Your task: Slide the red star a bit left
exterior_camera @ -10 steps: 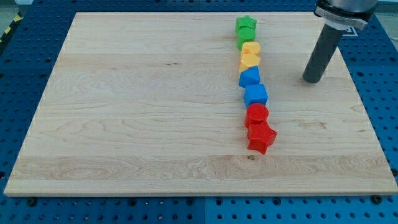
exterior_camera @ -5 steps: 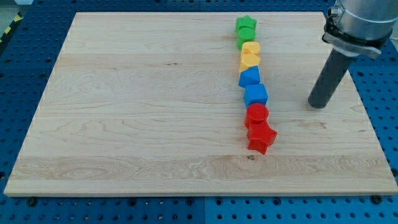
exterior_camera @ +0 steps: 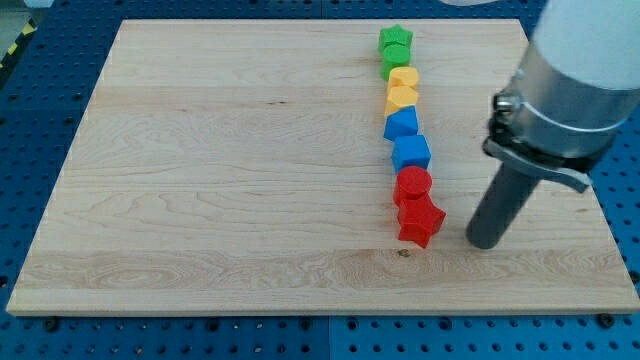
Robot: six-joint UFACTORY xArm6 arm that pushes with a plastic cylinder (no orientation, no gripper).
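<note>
The red star (exterior_camera: 420,221) lies at the bottom end of a column of blocks on the wooden board (exterior_camera: 220,180), touching a red round block (exterior_camera: 412,184) just above it. My tip (exterior_camera: 484,243) rests on the board a short way to the right of the red star, slightly lower, with a small gap between them.
Above the red blocks the column continues upward with two blue blocks (exterior_camera: 410,152) (exterior_camera: 401,123), two yellow blocks (exterior_camera: 401,98) (exterior_camera: 403,77), a green block (exterior_camera: 394,60) and a green star (exterior_camera: 395,40). The board's right edge (exterior_camera: 590,190) is well to the right of my tip.
My tip has moved down the view and slightly left, from beside the blue blocks to just right of the red star. No block has moved.
</note>
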